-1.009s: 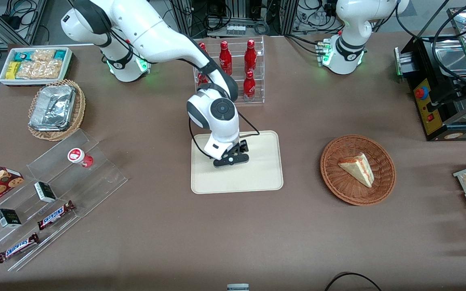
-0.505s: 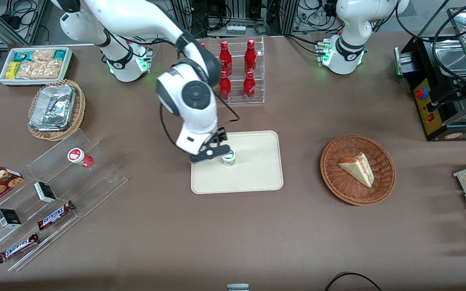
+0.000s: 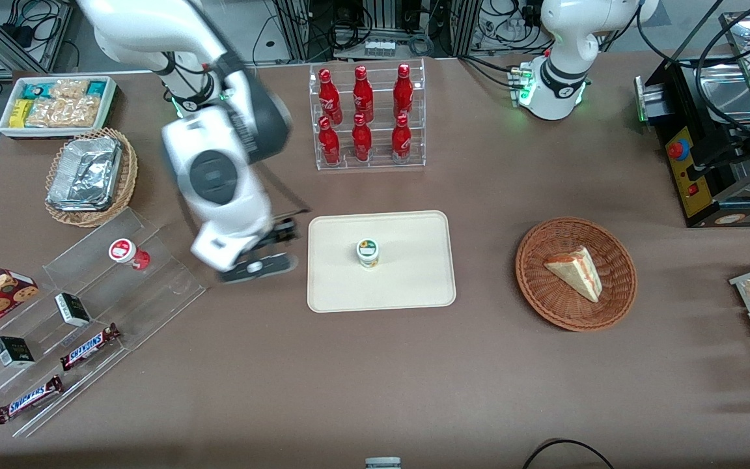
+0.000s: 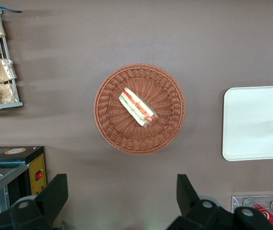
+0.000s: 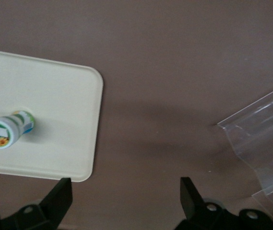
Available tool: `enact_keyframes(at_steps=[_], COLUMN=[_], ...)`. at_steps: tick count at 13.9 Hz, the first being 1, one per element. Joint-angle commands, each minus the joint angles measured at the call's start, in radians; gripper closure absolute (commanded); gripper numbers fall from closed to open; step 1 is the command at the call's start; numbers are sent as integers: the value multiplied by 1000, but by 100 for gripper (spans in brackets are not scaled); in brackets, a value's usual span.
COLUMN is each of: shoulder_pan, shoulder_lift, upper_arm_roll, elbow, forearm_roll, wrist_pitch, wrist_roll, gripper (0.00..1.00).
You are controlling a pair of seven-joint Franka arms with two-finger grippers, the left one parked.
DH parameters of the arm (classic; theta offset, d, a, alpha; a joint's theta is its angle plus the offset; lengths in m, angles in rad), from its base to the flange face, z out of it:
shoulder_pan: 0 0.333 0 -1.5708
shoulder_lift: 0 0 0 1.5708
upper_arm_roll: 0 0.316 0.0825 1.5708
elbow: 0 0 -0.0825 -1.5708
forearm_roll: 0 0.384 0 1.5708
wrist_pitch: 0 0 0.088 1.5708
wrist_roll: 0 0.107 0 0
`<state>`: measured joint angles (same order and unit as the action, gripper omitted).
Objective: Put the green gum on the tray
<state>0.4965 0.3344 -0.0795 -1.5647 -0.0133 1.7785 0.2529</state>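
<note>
The tool (image 3: pixel 259 266), fingers (image 5: pixel 59 196) spread wide and empty, hangs over bare worktop (image 3: pixel 375 365) just beside the tray (image 3: pixel 414 286). The green gum (image 3: pixel 367 253), a small white canister with a green-marked lid, stands upright mid-tray. The right wrist view shows a flower on the lid. Half a second ago the tool hung at the canister.

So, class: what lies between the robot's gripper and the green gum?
Only bare surface: the front view shows a strip of brown table, then the tray rim and floor, between the open gripper and the green gum.
</note>
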Motion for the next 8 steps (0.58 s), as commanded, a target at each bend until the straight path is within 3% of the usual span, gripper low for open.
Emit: enact_keyframes(at_steps=[1, 4, 6, 8], shoulder_pan=[-102, -211, -336, -404], shoulder_lift=[-74, -124, -162, -201], upper_arm_roll=[10, 21, 78, 104], elbow=[-29, -83, -118, -156], forearm_roll=[4, 4, 4, 3], wrist_pitch=[-17, -10, -5, 15], wrist_roll=[-75, -75, -76, -78], gripper=[0, 0, 0, 0])
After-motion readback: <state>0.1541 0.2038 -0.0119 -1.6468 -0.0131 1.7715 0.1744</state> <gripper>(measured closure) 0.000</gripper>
